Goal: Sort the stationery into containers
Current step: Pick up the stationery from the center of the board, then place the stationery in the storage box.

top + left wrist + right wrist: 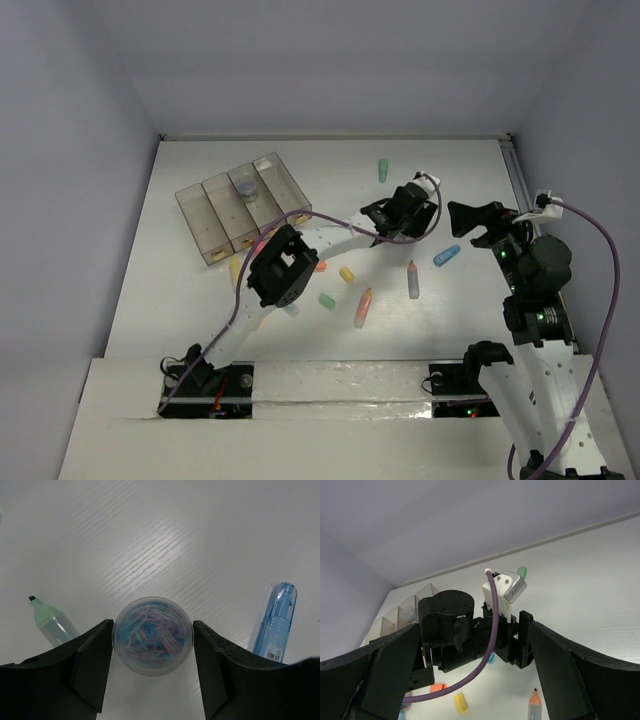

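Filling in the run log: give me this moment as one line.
left gripper: fingers flank paperclip pot, grip unconfirmed | right gripper: open, empty | tray: one grey pot inside

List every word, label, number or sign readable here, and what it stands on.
Barcode label on the translucent blue plastic pen: digits too small to read.
Dark print on the pale green plastic highlighter: too blurred to read.
No text on the clear round pot of paper clips.

Paperclip pot (152, 635) hidden under left end effector (405, 207) in top view; green marker (50, 625) end behind finger; orange-tipped pen (535, 707) cropped.
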Controlling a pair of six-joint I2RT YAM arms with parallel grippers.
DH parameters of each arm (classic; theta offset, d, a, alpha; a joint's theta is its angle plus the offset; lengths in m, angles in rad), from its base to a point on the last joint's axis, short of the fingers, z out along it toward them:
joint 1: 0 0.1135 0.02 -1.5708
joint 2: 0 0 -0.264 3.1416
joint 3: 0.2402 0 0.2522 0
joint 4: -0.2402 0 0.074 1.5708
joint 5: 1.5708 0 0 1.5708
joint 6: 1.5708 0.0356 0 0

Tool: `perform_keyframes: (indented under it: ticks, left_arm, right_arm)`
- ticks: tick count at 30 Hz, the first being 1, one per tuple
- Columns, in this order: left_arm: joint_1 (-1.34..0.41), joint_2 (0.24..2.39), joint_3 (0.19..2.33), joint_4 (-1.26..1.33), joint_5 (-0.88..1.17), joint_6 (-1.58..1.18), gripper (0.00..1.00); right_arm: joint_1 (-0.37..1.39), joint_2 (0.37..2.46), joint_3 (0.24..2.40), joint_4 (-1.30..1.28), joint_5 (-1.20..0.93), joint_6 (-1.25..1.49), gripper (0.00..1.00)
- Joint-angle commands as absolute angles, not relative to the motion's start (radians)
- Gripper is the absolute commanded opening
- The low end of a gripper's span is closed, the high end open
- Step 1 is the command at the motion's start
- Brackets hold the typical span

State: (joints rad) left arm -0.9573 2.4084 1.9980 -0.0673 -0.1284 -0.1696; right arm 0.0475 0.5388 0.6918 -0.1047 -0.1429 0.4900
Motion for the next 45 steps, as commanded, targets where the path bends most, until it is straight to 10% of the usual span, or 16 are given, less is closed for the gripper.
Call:
perform_keyframes:
  ticks: [1, 20, 34, 45]
  left_arm:
    - [-0.971, 2.398, 2.040, -0.057, -0.155, -0.143, 0.51]
    - [-0.957, 2.051, 1.902, 0.064, -0.224, -0.113, 0.29]
    - [-0.574, 1.409, 1.097, 0.222, -0.459, -0.314, 0.28]
    - [-0.394, 1.422, 0.936, 0.273, -0.440, -0.367, 0.28]
  right_arm:
    - [0.057, 0.529, 0.706, -0.069, -0.150, 0.474, 0.96]
    - [0.057, 0.486, 0.692, -0.069, -0.098, 0.479, 0.97]
    - [0.057, 0.545, 0.683, -0.034, -0.187, 0.483, 0.97]
    - [0.057, 0.615, 0.686, -0.021, -0.245, 0.489, 0.96]
